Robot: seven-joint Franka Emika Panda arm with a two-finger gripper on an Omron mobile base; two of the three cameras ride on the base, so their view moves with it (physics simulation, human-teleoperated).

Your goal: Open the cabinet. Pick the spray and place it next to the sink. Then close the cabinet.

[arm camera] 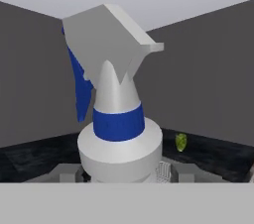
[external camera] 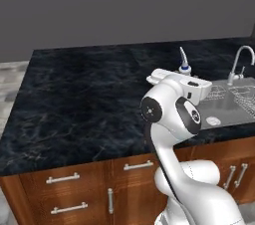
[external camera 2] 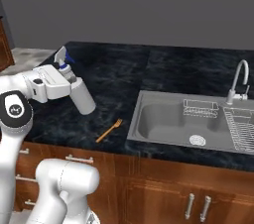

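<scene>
While the spray [external camera 2: 82, 96] hung tilted above the black marble table [external camera 2: 119, 77], its pale grey body slanted down toward the front edge and its blue-and-white trigger nozzle [external camera 2: 63, 58] pointed up and back. The gripper [external camera 2: 67, 85] was clamped on the bottle just below its neck, and in the hand view the spray [arm camera: 116, 119] rose straight up between the two light grey finger tips, its blue collar and white nozzle close to the lens. From the left base view the nozzle tip [external camera: 184, 62] showed above the white hand. Just beside the bottle's lower end, a small orange fork [external camera 2: 109, 130] lay on the table, between the spray and the sink [external camera 2: 149, 124]. Further right, the steel basin held a round drain [external camera 2: 197, 140] and a wire rack [external camera 2: 200, 108], with the thin silver faucet [external camera 2: 240, 82] standing at its rear. Below the table ran brown drawer fronts [external camera: 64, 194] with silver bar handles.
</scene>
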